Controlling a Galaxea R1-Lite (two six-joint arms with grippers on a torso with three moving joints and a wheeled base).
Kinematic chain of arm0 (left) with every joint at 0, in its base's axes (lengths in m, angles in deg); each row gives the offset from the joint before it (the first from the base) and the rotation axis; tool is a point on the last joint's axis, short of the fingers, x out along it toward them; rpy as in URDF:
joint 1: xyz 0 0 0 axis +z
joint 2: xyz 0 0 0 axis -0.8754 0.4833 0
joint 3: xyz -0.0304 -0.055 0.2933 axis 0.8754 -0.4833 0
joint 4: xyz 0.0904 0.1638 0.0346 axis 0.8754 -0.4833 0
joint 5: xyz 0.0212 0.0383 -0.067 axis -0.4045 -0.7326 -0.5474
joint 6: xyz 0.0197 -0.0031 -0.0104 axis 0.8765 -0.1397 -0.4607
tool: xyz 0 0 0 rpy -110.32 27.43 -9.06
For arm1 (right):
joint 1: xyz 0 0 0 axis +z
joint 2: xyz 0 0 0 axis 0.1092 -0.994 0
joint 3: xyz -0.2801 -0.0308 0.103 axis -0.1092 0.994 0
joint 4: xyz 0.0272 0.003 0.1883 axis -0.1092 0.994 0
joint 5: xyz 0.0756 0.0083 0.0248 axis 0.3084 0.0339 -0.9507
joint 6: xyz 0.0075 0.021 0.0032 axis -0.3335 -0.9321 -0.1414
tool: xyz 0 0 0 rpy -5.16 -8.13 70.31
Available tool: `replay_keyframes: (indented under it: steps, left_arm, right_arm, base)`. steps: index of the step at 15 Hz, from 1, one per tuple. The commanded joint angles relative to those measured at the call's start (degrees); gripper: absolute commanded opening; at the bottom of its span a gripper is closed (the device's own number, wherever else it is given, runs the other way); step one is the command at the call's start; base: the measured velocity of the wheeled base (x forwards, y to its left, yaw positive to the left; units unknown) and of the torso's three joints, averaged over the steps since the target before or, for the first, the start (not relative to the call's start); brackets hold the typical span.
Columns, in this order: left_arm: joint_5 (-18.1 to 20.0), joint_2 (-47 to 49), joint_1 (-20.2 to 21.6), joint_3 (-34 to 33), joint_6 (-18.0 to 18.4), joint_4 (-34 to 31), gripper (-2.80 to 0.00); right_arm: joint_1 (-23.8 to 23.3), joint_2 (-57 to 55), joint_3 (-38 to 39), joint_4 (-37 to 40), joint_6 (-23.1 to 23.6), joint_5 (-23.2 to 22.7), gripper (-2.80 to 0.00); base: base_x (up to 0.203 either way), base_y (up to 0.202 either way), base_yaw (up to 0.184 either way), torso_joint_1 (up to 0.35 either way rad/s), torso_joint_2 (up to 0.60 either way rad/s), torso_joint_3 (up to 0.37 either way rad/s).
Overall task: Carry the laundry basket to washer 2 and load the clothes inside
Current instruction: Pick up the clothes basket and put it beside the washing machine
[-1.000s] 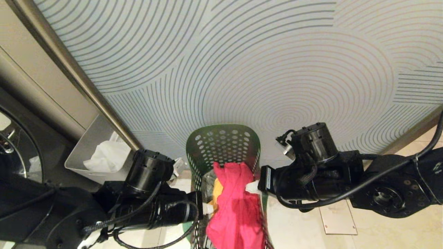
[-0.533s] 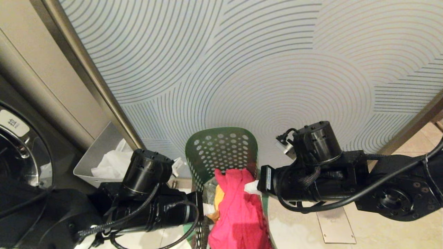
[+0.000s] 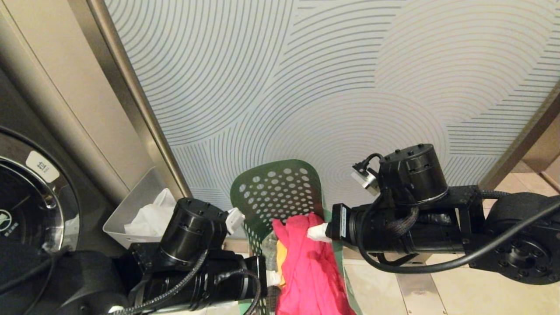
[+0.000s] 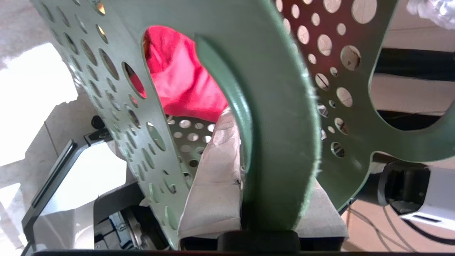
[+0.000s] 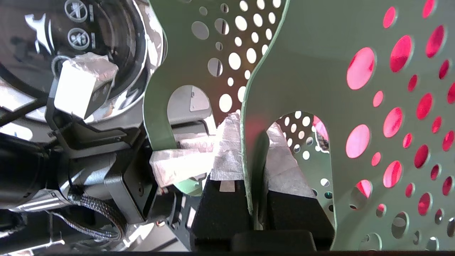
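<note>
Head view: the laundry basket (image 3: 280,194) hangs between both arms, the clothes (image 3: 308,267) inside — carrying underway, loading undone. Left wrist: left end effector (image 4: 245,199) clamps its handle. Right wrist: right end effector (image 5: 257,174) pinches the opposite handle.

Left end effector (image 3: 274,278) and right end effector (image 3: 316,232) face each other, both clamped.

From my head camera the light is warm and even, and the pale wall panel with curved grey lines (image 3: 306,78) bows at the frame edges like a wide lens. My left wrist camera blows out to white on the floor tiles (image 4: 32,89), while the close dark green perforated plastic basket (image 4: 280,117) sits fairly sharp, in focus. On my right wrist camera, glare streaks the chrome-ringed glass washer door (image 5: 71,42).
</note>
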Motion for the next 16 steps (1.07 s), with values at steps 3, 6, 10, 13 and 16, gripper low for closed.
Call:
replay_keyframes:
  steps: [3,6,10,13,16]
  left_arm:
    - [-0.1,1.1,-0.54,-0.04,-0.35,0.28,-2.8]
    - [-0.97,0.14,-0.54,-0.27,-0.61,0.32,-2.8]
    - [-2.56,0.84,-0.62,-1.2,-0.51,0.61,-2.8]
    - [-2.3,0.71,-0.62,-0.83,-0.74,0.8,-2.8]
    - [-2.31,-1.29,-0.73,-1.34,-0.88,0.68,-2.8]
  right_arm:
    - [-0.18,1.1,1.04,0.16,0.0,0.15,-2.8]
    - [-0.18,1.45,1.04,0.16,0.17,0.06,-2.8]
    - [-0.15,1.21,2.29,0.13,0.0,0.16,-2.8]
    - [0.03,2.12,3.85,0.03,0.99,0.15,-2.8]
    - [0.44,3.82,3.9,-0.06,2.54,0.02,-2.8]
  base:
    - [0.0,0.0,0.0,0.002,0.01,0.203]
    - [0.0,0.0,0.0,0.005,0.0,0.194]
    - [0.0,0.0,0.0,0.003,0.0,0.194]
    - [0.0,0.0,0.0,-0.001,0.0,0.061]
    - [0.0,0.0,0.0,0.0,0.0,0.0]
